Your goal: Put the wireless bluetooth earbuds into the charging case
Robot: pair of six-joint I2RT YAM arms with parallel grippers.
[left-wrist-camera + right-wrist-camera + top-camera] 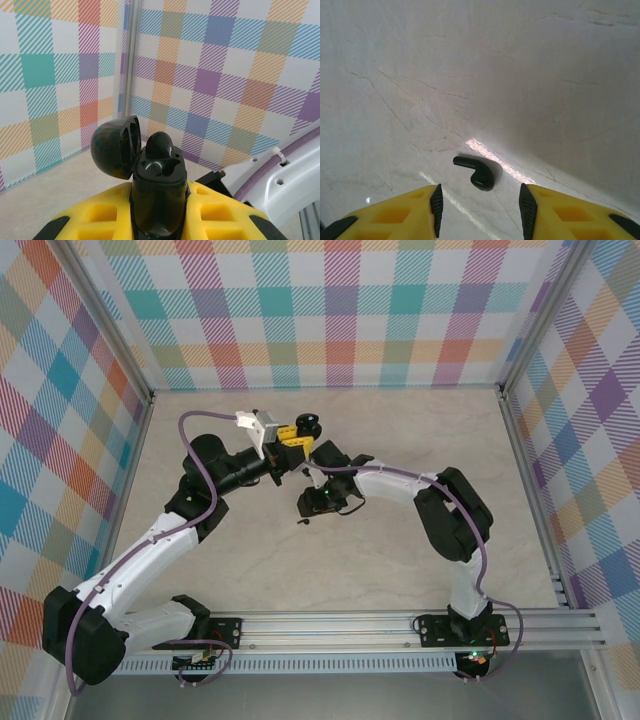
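My left gripper [293, 435] [159, 200] is shut on a black charging case [158, 185] [308, 423] and holds it upright above the table. The case's lid [115, 146] is swung open to the left. One black earbud [160, 144] sits in the far slot, and the near slot [152, 167] is empty. A second black earbud [477, 172] [302, 524] lies on its side on the table. My right gripper [480, 205] [312, 505] hangs open just above it, fingers apart on either side. The black earbuds are both in view.
The table [400, 440] is pale marble, enclosed by checked walls [330, 310] at the back and sides. The two wrists are close together near the middle. A rail [400, 625] runs along the near edge.
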